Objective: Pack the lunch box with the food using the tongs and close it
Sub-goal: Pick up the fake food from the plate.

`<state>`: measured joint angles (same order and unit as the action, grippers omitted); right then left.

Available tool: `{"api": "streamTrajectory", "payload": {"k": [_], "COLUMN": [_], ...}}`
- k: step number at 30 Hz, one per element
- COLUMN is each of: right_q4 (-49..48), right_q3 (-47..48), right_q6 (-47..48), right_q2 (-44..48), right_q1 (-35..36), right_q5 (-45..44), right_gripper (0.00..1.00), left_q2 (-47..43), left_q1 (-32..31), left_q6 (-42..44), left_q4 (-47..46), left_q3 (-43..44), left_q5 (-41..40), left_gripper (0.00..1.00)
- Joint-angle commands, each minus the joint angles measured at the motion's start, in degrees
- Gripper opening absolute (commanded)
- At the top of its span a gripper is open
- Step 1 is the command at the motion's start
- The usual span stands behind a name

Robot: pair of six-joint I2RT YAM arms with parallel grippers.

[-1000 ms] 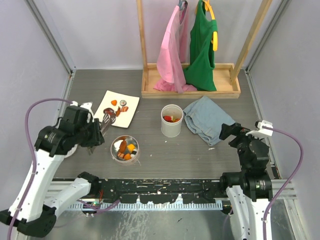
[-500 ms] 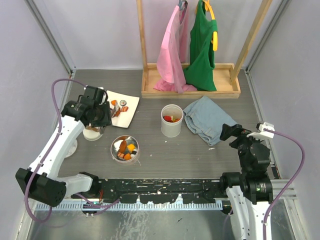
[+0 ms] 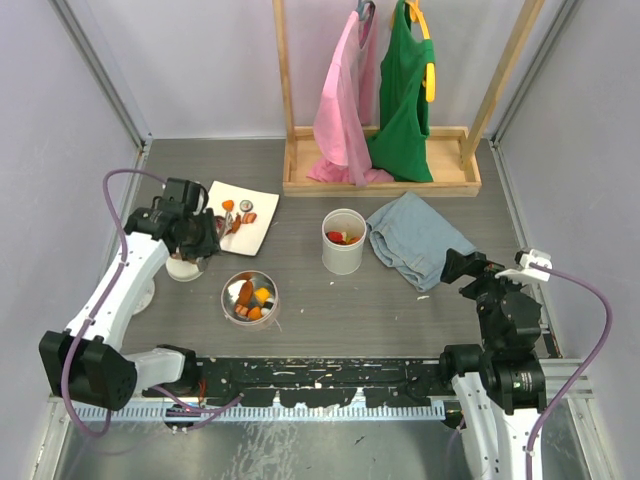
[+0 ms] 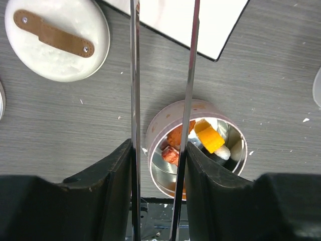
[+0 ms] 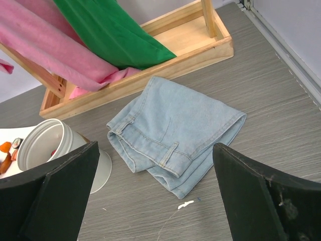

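Now the left tool (image 4: 159,150) clamps the tongs (image 4: 190,75), arms part-spread, near the round lunch box (image 4: 159,131) holding food (image 4: 208,136); the right tool (image 5: 155,148) gapes wide, empty, facing the jeans (image 5: 175,130).

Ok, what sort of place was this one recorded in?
Probably a lab robot cell, not a kitchen: plain panel walls box in the grey table, and unrelated props share it, a wooden clothes rack, folded jeans and a lunch tin.

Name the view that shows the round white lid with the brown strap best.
Left wrist: the white lid lies mostly in view and close, with its strap plain to see. The top external view shows only its edge beneath the left gripper. The right wrist view misses it.
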<state>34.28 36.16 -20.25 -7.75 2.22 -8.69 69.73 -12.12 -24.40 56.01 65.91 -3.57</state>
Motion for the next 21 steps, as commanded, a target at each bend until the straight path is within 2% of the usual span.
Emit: {"api": "streamTrajectory", "payload": {"k": [1, 21], "right_q4": [-3.0, -3.1], "right_q3": [0.1, -0.2], "right_q6": [0.0, -0.1], "right_q2": [-0.2, 1.4], "right_q1": [0.8, 2.0], "right_q5": [-0.7, -1.3], "right_gripper": [1.0, 1.0], "left_q2": [-1.3, 4.8], "left_q1": [1.0, 3.5], "left_q6": [0.1, 0.0], "left_q4": [-4.5, -8.3], "left_q3": [-2.5, -3.3], "left_q5": [1.4, 2.9], "left_gripper": [0.41, 0.4]}}
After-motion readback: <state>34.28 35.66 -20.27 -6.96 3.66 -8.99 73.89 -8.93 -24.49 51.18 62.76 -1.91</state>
